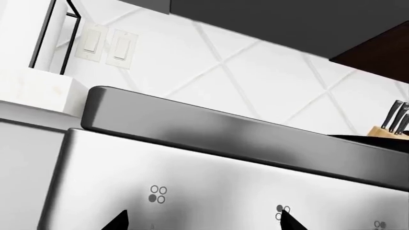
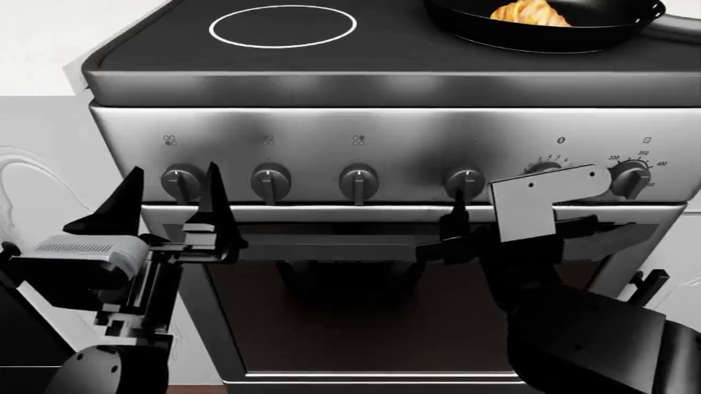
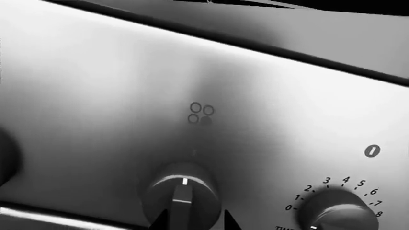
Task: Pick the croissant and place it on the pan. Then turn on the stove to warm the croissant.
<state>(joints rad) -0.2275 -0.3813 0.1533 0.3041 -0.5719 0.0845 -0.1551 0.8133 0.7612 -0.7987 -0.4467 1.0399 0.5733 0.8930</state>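
Observation:
The croissant (image 2: 531, 11) lies in the black pan (image 2: 526, 34) on the stove's front right burner. The stove (image 2: 438, 131) fills the head view, with a row of dark knobs on its steel panel (image 3: 96, 96). My right gripper (image 2: 458, 215) is at the fourth knob (image 3: 182, 194), its fingertips (image 3: 160, 221) closed in on either side of it; the knob's white mark points straight up. My left gripper (image 2: 167, 197) hangs open in front of the leftmost knob (image 2: 183, 182), close to the panel (image 1: 223, 167) and holding nothing (image 1: 201, 220).
A numbered dial (image 3: 342, 213) sits right beside the gripped knob, and a temperature knob (image 2: 629, 176) is farther right. The oven door handle (image 2: 328, 215) runs just below both grippers. A white counter (image 2: 55, 41) borders the stove's left. A knife block (image 1: 386, 132) stands behind.

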